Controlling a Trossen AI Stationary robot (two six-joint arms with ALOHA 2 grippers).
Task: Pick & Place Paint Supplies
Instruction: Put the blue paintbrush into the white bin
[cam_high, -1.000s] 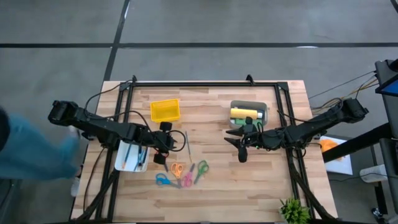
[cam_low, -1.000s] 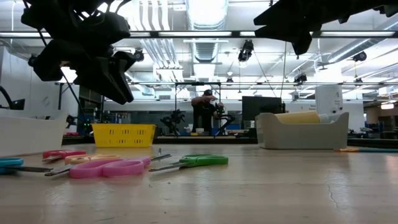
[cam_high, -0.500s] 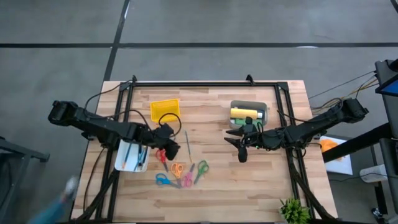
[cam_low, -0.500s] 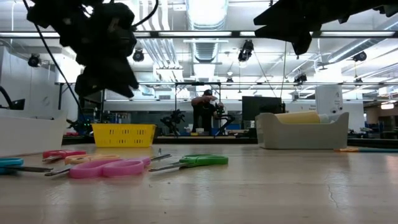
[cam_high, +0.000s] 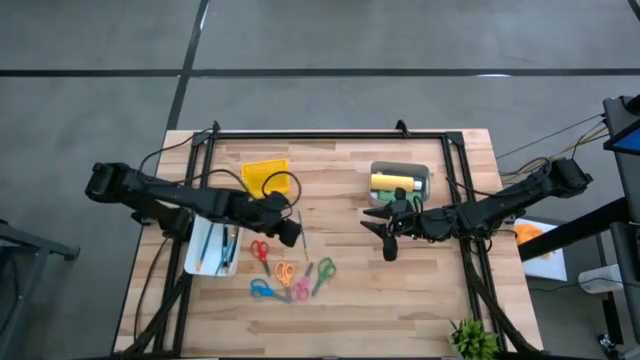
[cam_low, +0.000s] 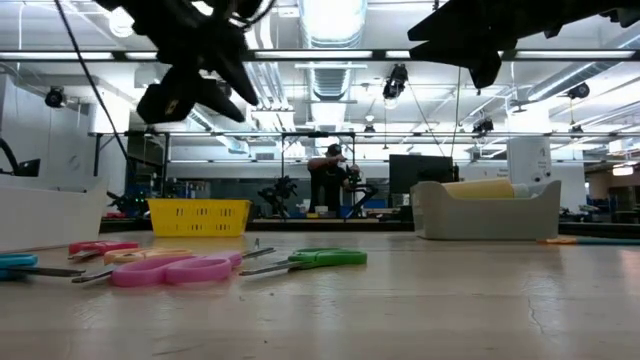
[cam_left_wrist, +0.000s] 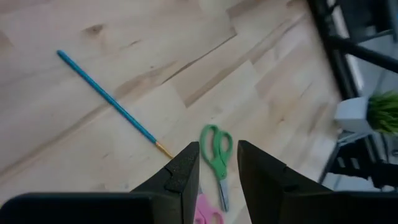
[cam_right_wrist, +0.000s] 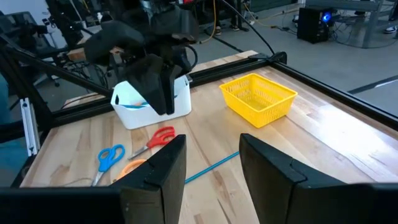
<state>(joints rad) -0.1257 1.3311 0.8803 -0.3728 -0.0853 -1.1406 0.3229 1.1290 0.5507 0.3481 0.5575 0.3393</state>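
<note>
left tool (cam_high: 291, 232) is up off the table (cam_high: 440, 290), hovering beside the teal brush (cam_high: 300, 232), between the yellow basket (cam_high: 262, 178) and the scissors pile (cam_high: 291, 277). jaws stand a narrow gap apart with nothing between them; the left wrist view shows the green scissors on the table through the gap. right tool (cam_high: 389, 243) is parked mid-table just in front of the grey bin (cam_high: 425, 176), jaws part open, empty, waiting.

step in hand, my read: approach for the pick on the teal brush. no grasp yet.

teal brush (cam_left_wrist: 114, 104) lies flat on the table, alone, clear of the scissors. in the high view the long axis runs roughly front to back, slightly tilted. a short gold ferrule shows at the end nearest the green scissors (cam_left_wrist: 217, 155), so the bristle end points toward the scissors pile and the plain handle end toward the far side.

next move needs: centre over the shaft mid-length, turn the wrist so the jaws close across the shaft and not along it, then come straight down. the shaft is thin and flat on the wood, so fingertips have to nearly touch the surface. risk: it rolls or skids out.

other supplies: a yellow bottle (cam_high: 390, 182) lies on its side in the grey bin, long axis across the table. the white bin (cam_high: 212, 249) beside the left arm holds some stick-like items; can't tell which.
</note>
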